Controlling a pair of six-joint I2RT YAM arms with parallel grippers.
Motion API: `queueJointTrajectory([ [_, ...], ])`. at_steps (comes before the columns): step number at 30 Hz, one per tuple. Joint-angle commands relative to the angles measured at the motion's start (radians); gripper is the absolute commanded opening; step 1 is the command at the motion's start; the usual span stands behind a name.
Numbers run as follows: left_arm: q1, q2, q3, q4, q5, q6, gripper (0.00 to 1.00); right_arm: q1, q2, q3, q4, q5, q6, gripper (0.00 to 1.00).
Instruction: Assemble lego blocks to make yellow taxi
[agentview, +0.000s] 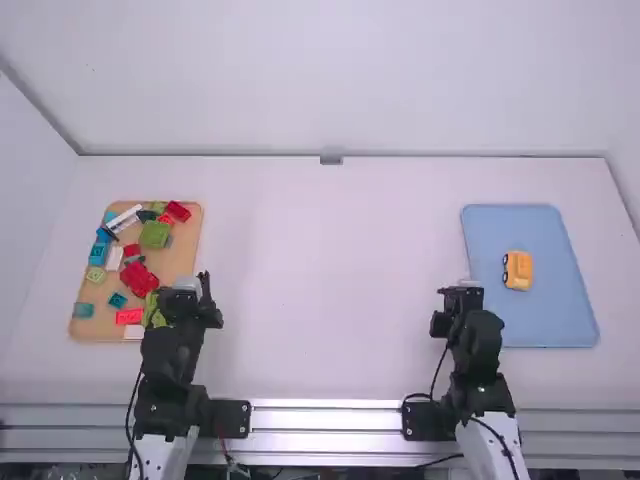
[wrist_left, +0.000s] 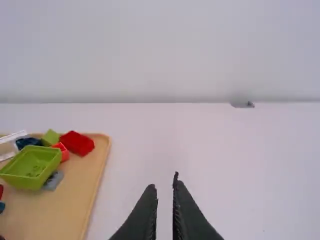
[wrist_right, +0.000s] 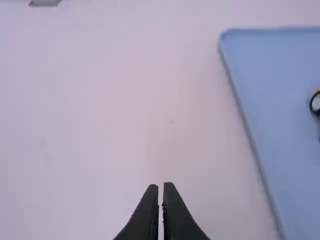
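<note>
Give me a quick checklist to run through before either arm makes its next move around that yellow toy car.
1. Yellow toy car resting on the blue tray: ok.
2. Left hand empty: ok.
3. Right hand empty: ok.
4. Right hand lined up over the car: not ok, it points at the white table beside the blue tray.
5. Loose blocks kept on the tan tray: ok.
6. Car's pieces pressed firmly together: cannot tell.
</note>
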Motion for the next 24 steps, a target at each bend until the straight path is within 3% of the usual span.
queueJointTrajectory([
  [1,0.004,-0.007,-0.009,-0.005,0.001,0.007,0.06,0.000,-0.042,-0.010,-0.006,0.002,0.003,0.00],
  [8,0.004,-0.007,-0.009,-0.005,0.001,0.007,0.00,0.000,-0.142,-0.010,-0.006,0.002,0.003,0.00],
  [24,0.004,-0.007,-0.009,-0.005,0.001,0.007,0.00,0.000,-0.330,-0.010,-0.006,0.002,0.003,0.00],
])
